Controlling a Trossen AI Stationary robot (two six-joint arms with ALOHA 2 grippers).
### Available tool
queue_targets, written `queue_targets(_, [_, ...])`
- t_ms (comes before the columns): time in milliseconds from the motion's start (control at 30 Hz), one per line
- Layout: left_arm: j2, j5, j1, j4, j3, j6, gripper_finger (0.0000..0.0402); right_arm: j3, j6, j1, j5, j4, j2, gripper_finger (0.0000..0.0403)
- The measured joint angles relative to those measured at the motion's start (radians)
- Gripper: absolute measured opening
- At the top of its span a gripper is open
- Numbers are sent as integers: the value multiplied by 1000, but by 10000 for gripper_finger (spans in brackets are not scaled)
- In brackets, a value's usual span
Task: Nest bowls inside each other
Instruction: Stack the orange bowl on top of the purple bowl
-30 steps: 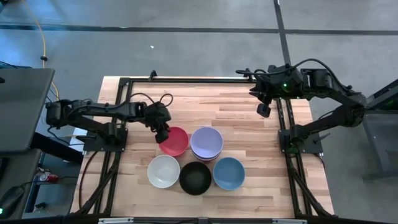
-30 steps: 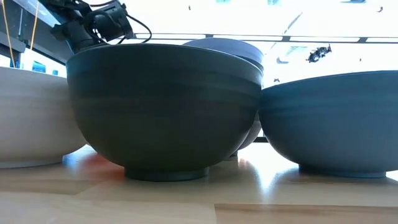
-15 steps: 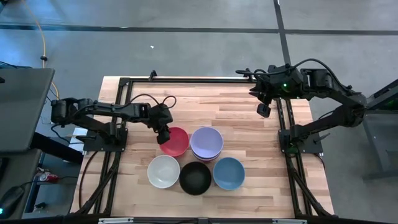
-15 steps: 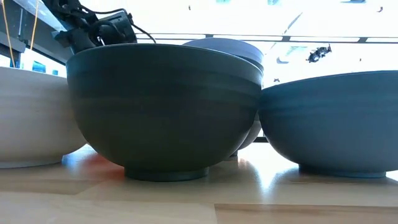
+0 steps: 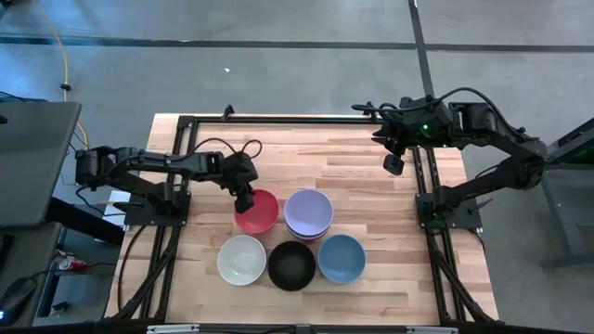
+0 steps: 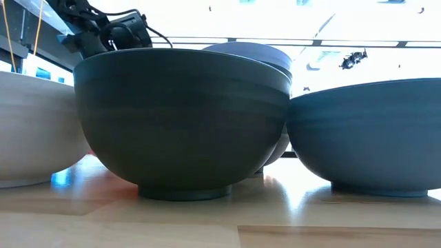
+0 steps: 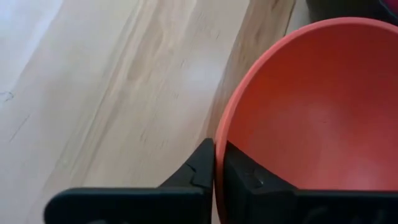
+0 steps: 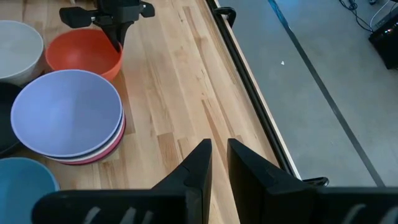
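The red bowl [image 5: 259, 213] stands on the table left of a lavender bowl [image 5: 308, 211], which is nested in a magenta one [image 8: 118, 142]. Nearer the front stand a white bowl [image 5: 241, 259], a black bowl [image 5: 291, 266] and a blue bowl [image 5: 342, 258]. My left gripper [image 5: 245, 199] is at the red bowl's far-left rim, shut on it. My right gripper [image 5: 394, 165] hovers above the table's far right part, away from all bowls, fingers almost together and holding nothing. In the low view the black bowl [image 6: 182, 124] hides the red one. My left gripper pinches the red bowl's rim [image 7: 219, 134] on its far-left side, one finger inside the bowl [image 7: 244, 177] and one outside [image 7: 200, 174]. The fingers come from above, slanting in from the table's left. Whether the bowl's base is off the table I cannot tell.
Black frame rails [image 5: 182, 167] run along the table's left and right sides [image 5: 429, 176]. Bare wood [image 5: 343, 158] lies beyond the bowls toward the far edge. The front row of bowls stands close to the near edge.
My left gripper has moved a little toward the right, onto the red bowl's rim. The red bowl has then shifted slightly toward the left, and the white bowl has slid a little toward the table's left and near edge.
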Motion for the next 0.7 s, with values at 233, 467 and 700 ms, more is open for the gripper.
queue_targets(233, [-25,62,92,-85,69,60,2,0,-6,0,0,3,0,41])
queue_targets(467, [-30,64,166,-300,273,135,2,0,-5,0,0,5,0,41])
queue_targets(700, [-31,66,149,-389,511,165,1,0,-9,0,0,8,0,41])
